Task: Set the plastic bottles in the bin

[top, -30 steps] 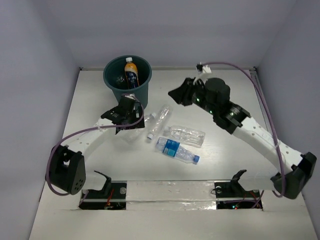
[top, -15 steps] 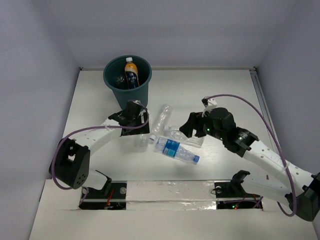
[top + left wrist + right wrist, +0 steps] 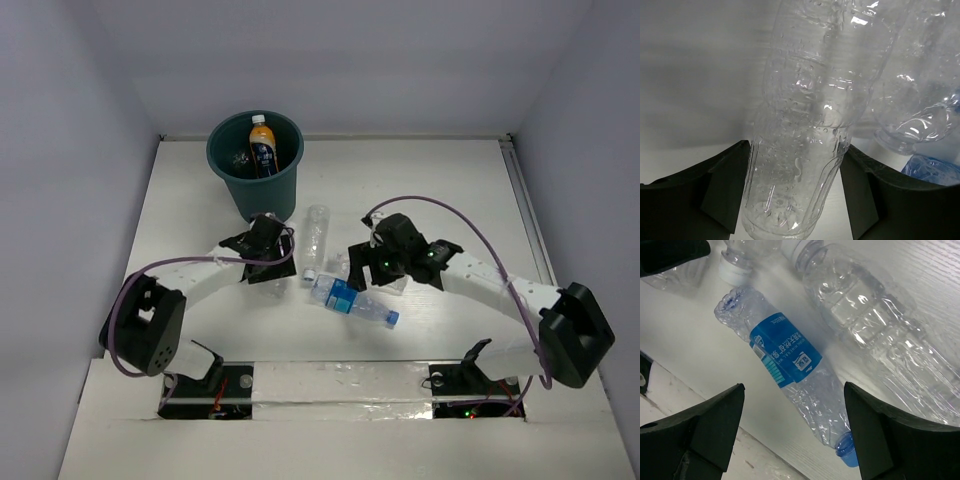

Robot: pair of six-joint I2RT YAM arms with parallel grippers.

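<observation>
Seeing left gripper (image 3: 795,148) spread wide, fingers straddling a clear bottle (image 3: 810,100) lying on the table (image 3: 450,180) near the bin (image 3: 262,197). Right gripper (image 3: 792,390) is spread too, hanging over the blue-label bottle (image 3: 785,352). Second clear bottle (image 3: 865,310) lies just beside that one. Orange bottle (image 3: 262,148) is inside the bin.

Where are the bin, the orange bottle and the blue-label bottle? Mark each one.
bin (image 3: 255,192), top external view, front outer wall.
orange bottle (image 3: 262,150), top external view, its dark label.
blue-label bottle (image 3: 785,354), right wrist view, the blue label.
</observation>
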